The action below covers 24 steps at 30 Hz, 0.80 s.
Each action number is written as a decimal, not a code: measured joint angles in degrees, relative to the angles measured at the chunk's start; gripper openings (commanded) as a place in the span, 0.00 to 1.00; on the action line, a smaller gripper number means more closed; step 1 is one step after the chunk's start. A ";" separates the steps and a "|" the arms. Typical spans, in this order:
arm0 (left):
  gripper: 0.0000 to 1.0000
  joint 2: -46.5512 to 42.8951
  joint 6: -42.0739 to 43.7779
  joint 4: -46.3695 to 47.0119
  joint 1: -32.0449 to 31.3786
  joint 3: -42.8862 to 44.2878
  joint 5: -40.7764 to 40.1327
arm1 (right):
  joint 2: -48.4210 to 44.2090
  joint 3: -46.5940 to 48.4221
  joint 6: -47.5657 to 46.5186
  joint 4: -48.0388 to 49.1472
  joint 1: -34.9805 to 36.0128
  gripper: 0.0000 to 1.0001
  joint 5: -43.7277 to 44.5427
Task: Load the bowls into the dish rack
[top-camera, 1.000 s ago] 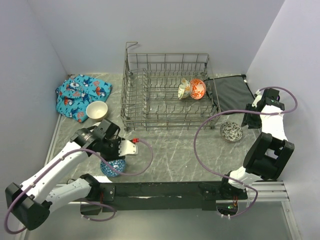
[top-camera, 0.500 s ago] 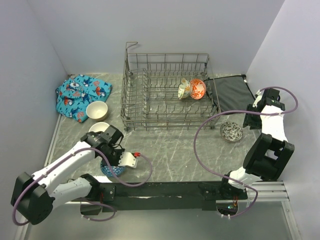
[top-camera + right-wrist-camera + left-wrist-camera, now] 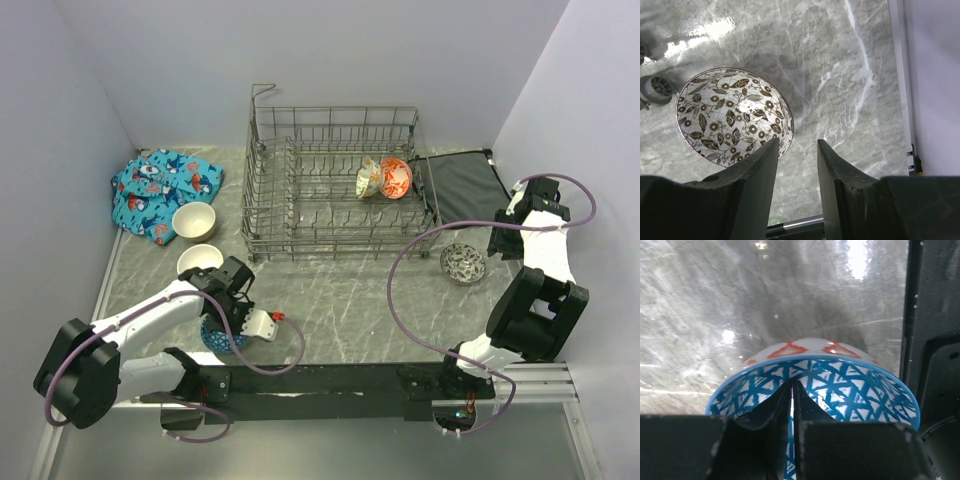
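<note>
Pinching rim of blue patterned bowl (image 3: 850, 385) with closed left hand (image 3: 792, 386); hovering half-open, empty right hand (image 3: 797, 145) just beside speckled bowl (image 3: 732, 115).

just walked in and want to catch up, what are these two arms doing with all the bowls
The left gripper is pinched on the rim of the blue patterned bowl at the near left of the table. The right gripper hovers, jaws apart, beside the black-and-white patterned bowl. The dish rack holds a cream bowl with orange leaves and an orange-red bowl. Two plain cream bowls wait left of it.
</note>
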 measured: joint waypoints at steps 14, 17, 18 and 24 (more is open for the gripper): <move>0.18 0.11 0.79 17.03 0.70 -2.19 -4.13 | -0.02 -0.35 -0.15 0.07 0.00 0.44 0.42; 0.32 0.35 0.17 17.64 0.70 -1.60 -4.24 | -0.02 -0.92 -0.15 0.04 0.00 0.44 0.39; 0.36 0.35 -0.48 16.90 0.70 -0.92 -4.31 | -0.02 -1.16 -0.15 0.02 0.00 0.44 0.39; 0.60 0.20 -7.50 6.36 0.70 15.04 -7.37 | -0.66 -2.86 -0.11 0.37 0.00 0.44 0.02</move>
